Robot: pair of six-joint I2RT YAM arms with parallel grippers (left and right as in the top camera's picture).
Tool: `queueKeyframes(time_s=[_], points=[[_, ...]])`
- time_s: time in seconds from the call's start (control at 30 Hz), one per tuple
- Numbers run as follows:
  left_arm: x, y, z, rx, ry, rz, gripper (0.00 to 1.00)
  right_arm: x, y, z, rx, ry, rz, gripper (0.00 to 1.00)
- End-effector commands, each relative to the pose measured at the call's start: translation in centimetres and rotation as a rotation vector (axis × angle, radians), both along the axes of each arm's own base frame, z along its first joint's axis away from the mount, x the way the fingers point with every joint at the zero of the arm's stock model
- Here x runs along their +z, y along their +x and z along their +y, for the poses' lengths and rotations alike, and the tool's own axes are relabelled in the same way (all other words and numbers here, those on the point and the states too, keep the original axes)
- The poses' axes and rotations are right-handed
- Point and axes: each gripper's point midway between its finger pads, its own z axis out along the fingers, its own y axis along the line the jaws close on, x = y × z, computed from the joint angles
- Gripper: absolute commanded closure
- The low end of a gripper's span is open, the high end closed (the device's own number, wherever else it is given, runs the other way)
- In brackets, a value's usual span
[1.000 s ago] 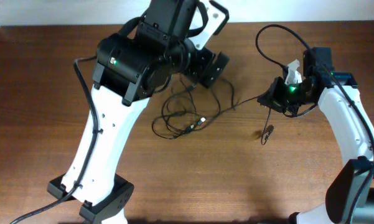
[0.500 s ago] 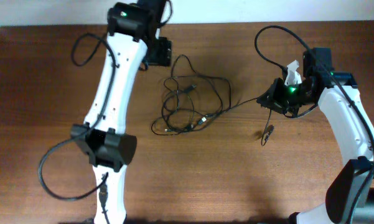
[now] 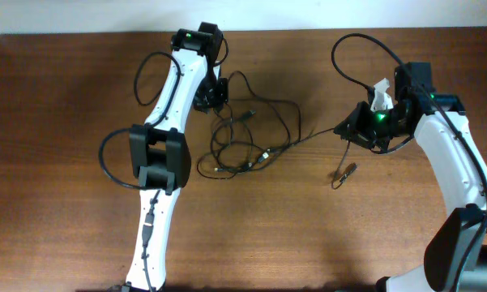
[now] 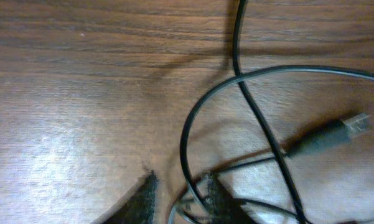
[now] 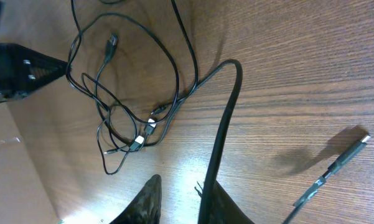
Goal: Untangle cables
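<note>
The cables [image 3: 247, 134] lie as a loose tangle of thin black loops at mid-table. My left gripper [image 3: 215, 97] is low at the tangle's upper left edge. In the left wrist view its fingers [image 4: 146, 199] stand a little apart, open [image 4: 179, 177], with one cable loop [image 4: 185, 140] passing between them next to the right finger; a silvery plug [image 4: 351, 126] lies to the right. My right gripper [image 3: 352, 130] is to the right of the tangle. It is open [image 5: 182, 180], with a taut black strand [image 5: 223, 124] resting along one finger. A loose plug end [image 3: 344, 172] lies below it.
The table's back edge [image 3: 81, 32] meets a white wall. The left arm [image 3: 158, 154] stretches from the front edge up to the tangle. The right arm's own thick cable [image 3: 360, 45] loops at the back right, beside a white tag [image 3: 381, 88].
The left arm swung off the tangle toward the back, then came down at its upper left edge with its jaws narrowing. The right jaws widened slightly and the loose plug end shifted a little.
</note>
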Motion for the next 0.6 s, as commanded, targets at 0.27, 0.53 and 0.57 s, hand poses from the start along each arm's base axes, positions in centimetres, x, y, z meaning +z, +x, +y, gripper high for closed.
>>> queueKeyframes(time_s=[0.27,0.53,0.57], points=[[-1.2,0.7,-1.4,-0.081,-0.056,-0.020,1.00,-0.3,-0.7,0.4,0.029,0.004,0.018,0.76],[21.0,1.4,-4.7,-0.199,-0.302,-0.484,1.00,8.4,-1.7,0.7,0.097,-0.018,-0.235,0.74],[25.1,-0.1,-5.1,-0.221,-0.353,-0.557,1.00,10.8,-2.0,0.7,0.098,-0.021,-0.311,0.72]])
